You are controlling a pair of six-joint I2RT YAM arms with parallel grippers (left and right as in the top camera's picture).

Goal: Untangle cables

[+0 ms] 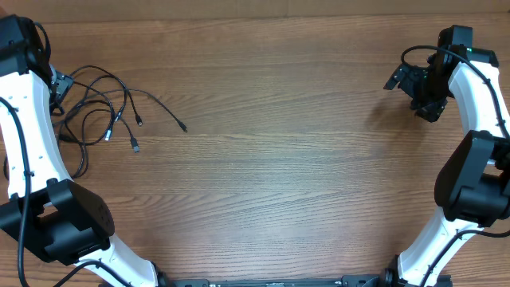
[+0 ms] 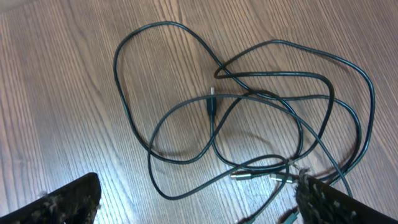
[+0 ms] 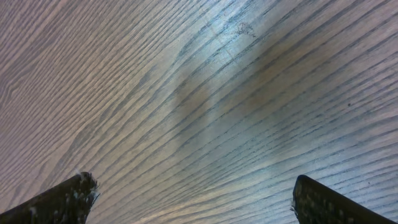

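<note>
Left gripper [image 2: 199, 182]: fingers [image 2: 68, 202] spread wide, nothing between them, nothing held.
- The cables [image 2: 211, 107] lie in a loose tangle of crossing loops on the wooden table [image 1: 279, 159], just ahead of the fingertips.
- The loops fan out forward and toward one finger.
- Two silver-tipped plugs [image 2: 239, 176] sit close in front of one fingertip, and strands run right past it. Touching or not: cannot tell.
- A third plug lies in the middle of the tangle, pointing away from the fingers.
- Beside the other finger there is bare wood.
- From overhead, a few cable ends trail out from the heap toward the table's centre. The left arm [image 1: 28, 151] borders the heap on its outer side and covers part of it.

Right gripper [image 3: 194, 179]: fingers equally wide apart and empty.
- Only wood grain and a soft shadow show between and ahead of them.
- The right arm [image 1: 478, 96] stands at the far side of the table, well apart from the cables, with wide bare tabletop between.
</note>
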